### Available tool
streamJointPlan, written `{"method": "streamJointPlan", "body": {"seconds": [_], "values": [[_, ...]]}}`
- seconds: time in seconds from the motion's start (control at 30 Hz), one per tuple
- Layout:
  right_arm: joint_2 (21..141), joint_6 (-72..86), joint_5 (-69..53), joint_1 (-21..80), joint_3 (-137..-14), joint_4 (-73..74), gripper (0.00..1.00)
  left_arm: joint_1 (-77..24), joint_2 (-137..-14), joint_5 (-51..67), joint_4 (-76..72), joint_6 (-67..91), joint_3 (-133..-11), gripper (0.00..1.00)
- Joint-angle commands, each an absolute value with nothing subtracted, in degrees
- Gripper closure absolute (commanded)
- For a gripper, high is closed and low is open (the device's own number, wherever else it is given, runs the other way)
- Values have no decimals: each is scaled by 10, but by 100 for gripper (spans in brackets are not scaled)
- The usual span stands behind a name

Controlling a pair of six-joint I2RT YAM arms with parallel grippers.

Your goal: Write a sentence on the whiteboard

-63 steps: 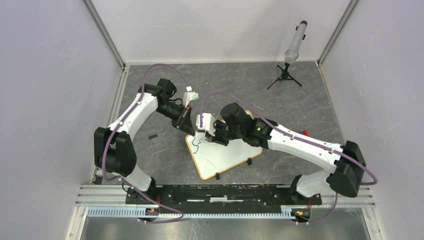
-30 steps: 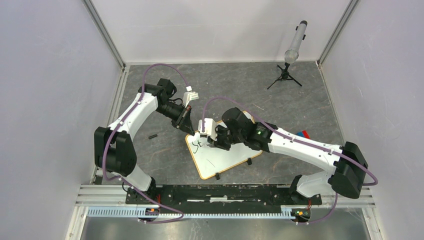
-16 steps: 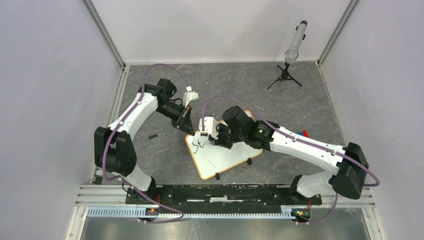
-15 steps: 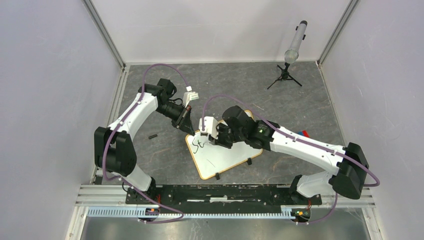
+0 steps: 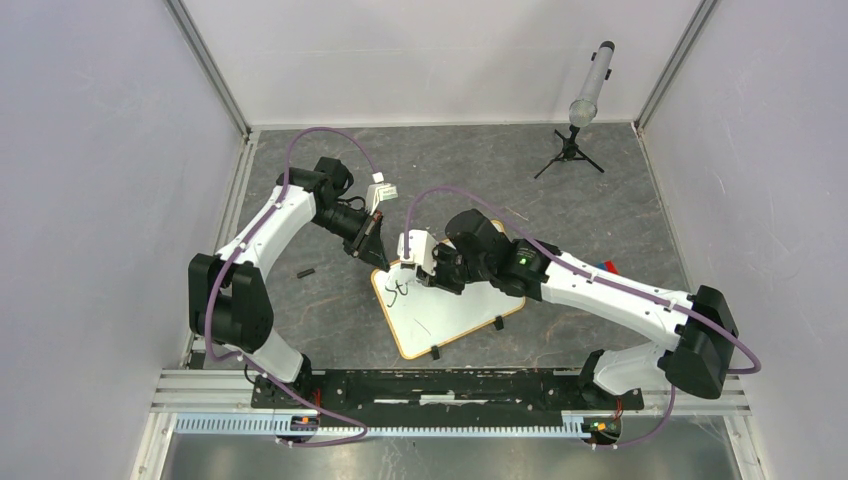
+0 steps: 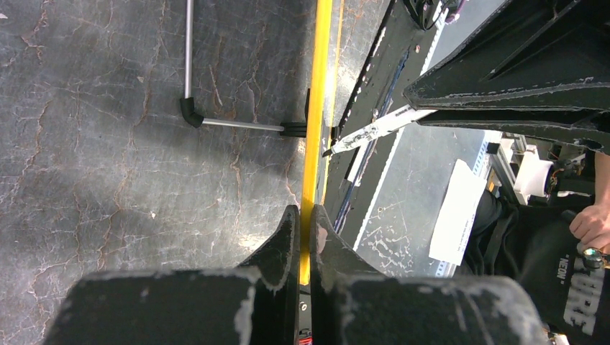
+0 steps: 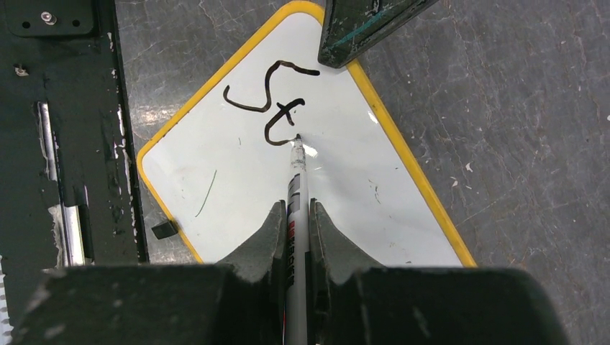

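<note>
At the whiteboard's left end, the right hand pinches a marker, bare board stretching rightward; the left hand clamps it.

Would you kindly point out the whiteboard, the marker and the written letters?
whiteboard (image 7: 360,201), right wrist view, bare white surface.
marker (image 7: 296,180), right wrist view, barrel below the tip.
written letters (image 7: 283,109), right wrist view, crossing of the t.

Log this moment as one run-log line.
left gripper: shut on frame of yellow-framed white whiteboard | right gripper: shut on slim white marker, tip on board | board: first black letters written
</note>
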State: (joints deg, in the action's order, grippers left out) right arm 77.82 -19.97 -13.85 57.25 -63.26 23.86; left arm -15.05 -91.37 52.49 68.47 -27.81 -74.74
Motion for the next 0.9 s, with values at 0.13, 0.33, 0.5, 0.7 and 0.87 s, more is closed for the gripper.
{"method": "streamJointPlan", "body": {"seconds": [0.13,0.33,0.5,0.7,0.87], "values": [[780,-200,-138,570,-647,216,100,-153,-915,512,692,-276,-761,98],[779,-197,-144,571,-618,213,100,-153,-915,512,692,-277,-761,98],[772,-198,-145,571,-606,214,100,-153,-915,511,692,-277,-762,98],[757,-207,-133,570,-597,224,100,-153,-915,510,692,-276,-760,98],[748,-212,-123,559,-603,235,100,-153,-915,512,692,-275,-761,97]]}}
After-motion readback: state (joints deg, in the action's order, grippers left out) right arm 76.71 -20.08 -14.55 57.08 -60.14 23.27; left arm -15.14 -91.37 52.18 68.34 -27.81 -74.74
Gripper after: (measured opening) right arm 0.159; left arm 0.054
